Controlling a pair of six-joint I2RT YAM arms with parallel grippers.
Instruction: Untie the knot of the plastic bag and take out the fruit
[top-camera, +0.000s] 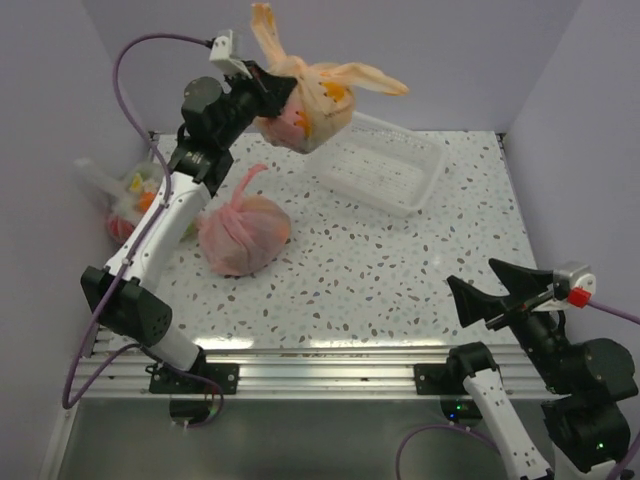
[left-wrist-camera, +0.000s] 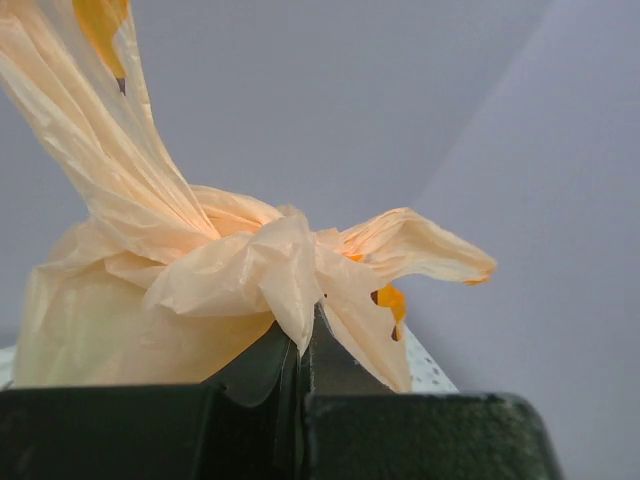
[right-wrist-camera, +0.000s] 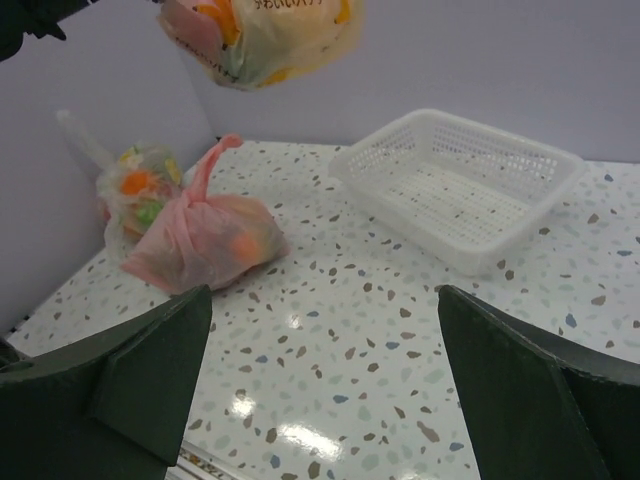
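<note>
The plastic bag (top-camera: 305, 115) hangs in the air over the far left of the counter (top-camera: 400, 260), above the near-left corner of the white basket (top-camera: 370, 192). Its knot (left-wrist-camera: 280, 265) is not yet undone, and the fruit (top-camera: 335, 93) shows only as orange and yellow shapes through the film.

The bag's long axis seems to run from the rounded belly below to the knot on top, tilted a little. One ear rises up and toward the far wall, and the other points out to the right.

The left tool (left-wrist-camera: 300, 335) is pinched tight on a fold of plastic at the underside of the knot and carries the whole bag by it.

I judge this to be the start of the untying step, with the bag raised but still moving fast. The next move is to bring the bag down and let go of the held fold.

The pink bag (top-camera: 243, 235) lies on the counter below, with the clear bag (top-camera: 135, 200) at the left wall. The right tool (right-wrist-camera: 322, 300) sits at the near right, spread wide and holding nothing, well apart from the bag.
</note>
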